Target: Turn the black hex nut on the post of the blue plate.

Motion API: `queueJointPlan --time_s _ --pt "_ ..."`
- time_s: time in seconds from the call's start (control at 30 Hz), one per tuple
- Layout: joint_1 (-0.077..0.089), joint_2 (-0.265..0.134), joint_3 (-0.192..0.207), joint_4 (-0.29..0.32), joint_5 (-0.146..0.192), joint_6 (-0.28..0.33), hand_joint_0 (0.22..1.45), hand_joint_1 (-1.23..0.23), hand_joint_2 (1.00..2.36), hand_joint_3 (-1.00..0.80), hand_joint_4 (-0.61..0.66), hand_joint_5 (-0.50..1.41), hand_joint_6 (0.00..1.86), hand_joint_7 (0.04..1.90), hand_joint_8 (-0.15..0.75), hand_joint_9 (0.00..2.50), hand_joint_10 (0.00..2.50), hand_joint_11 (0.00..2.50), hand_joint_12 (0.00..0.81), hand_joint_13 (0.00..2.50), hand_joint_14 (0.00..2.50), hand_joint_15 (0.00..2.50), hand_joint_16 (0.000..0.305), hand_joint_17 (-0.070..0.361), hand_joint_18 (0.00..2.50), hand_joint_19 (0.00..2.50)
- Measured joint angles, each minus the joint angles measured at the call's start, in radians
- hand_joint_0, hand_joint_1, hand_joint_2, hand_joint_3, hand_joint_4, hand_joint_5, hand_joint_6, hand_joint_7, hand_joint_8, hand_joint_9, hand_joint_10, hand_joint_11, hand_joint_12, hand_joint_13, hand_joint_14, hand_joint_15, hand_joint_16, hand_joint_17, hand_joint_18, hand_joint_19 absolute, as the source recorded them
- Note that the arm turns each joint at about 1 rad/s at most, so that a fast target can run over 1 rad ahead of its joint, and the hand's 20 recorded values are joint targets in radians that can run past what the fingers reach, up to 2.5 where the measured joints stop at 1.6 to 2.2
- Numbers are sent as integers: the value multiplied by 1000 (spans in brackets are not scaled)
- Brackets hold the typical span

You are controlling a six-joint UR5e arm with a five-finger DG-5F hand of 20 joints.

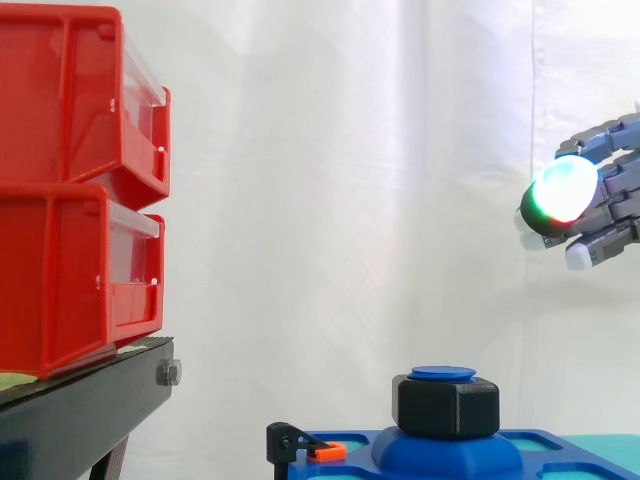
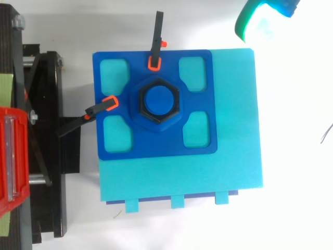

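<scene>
1. Glowing white and green, a rounded object sits in the hand (image 1: 612, 178), which points left. Its grey fingers are loosely bent and grasp the object, high up and to the right of the nut (image 2: 156, 121).
2. The nut is black, matte and six-sided, and rings the round-capped post (image 2: 158, 100) at the middle of the plate (image 2: 200, 143).
3. The plate is smooth blue plastic with four rounded cut-outs. It lies on a teal slab (image 2: 234, 161), pinned by two black clamps (image 2: 156, 44) with orange tips.
4. Glossy red bins (image 1: 70, 190) are stacked on a black stand (image 1: 80, 420) to the left.
</scene>
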Motion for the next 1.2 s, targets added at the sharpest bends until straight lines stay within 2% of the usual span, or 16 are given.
queueJointPlan --time_s 0.1,0.23,0.27,0.5,0.6,1.2 --pt "0 0 0 0 0 0 447 -518 1000 -500 179 -239 503 779 229 296 0 0 333 132 0 0 56 125 103 292" --pt "0 0 0 -1 0 -1 447 -487 1000 -500 174 -239 503 769 235 263 0 0 355 68 0 0 59 132 0 248" --pt "0 0 0 -1 0 -1 446 -461 1000 -500 163 -250 503 778 227 189 0 0 358 6 0 0 58 132 0 262" --pt "0 0 0 -1 0 -1 446 -381 1000 -500 135 -267 502 738 203 4 0 0 367 0 0 0 57 129 0 204" --pt "0 0 0 -1 0 -1 444 -362 1000 -500 127 -274 502 716 203 0 0 0 375 0 0 0 59 133 0 114" --pt "0 0 0 0 0 -1 443 -345 1000 -500 79 -275 502 683 181 0 0 0 368 0 0 0 58 131 0 129"
